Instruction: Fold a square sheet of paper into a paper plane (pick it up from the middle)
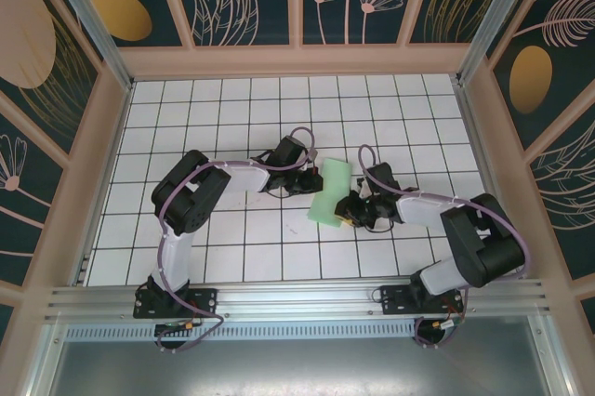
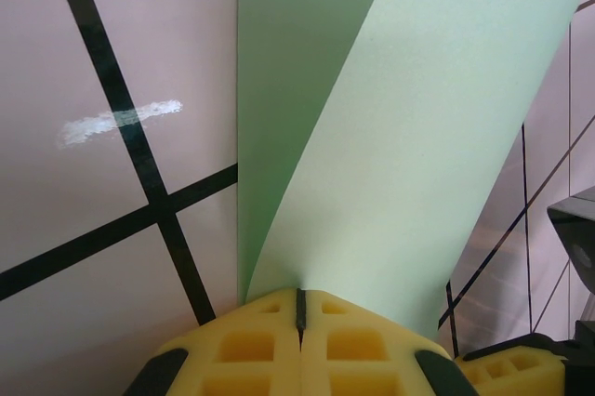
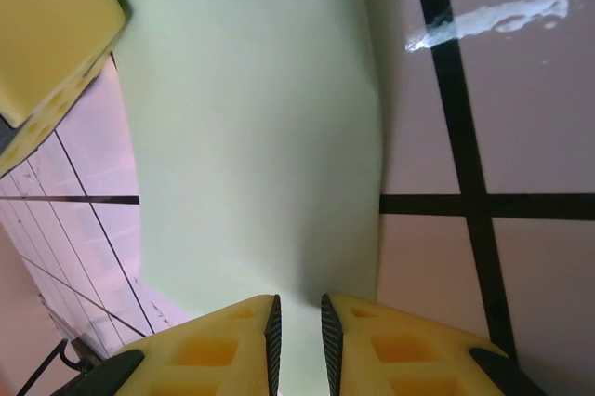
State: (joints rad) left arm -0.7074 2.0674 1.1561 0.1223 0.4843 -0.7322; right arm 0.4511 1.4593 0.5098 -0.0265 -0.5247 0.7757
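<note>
the paper (image 1: 332,193) is at the middle of the table (image 1: 232,108), partly lifted and curled off the tiles. the left fingers (image 2: 246,345) are pressed together on one edge, where a flat layer and a raised flap meet. the right fingers (image 3: 218,349) are part open at the opposite edge, with a gap between them and the paper running down into it. in each wrist view the other arm's yellow finger sits just beside the paper.
</note>
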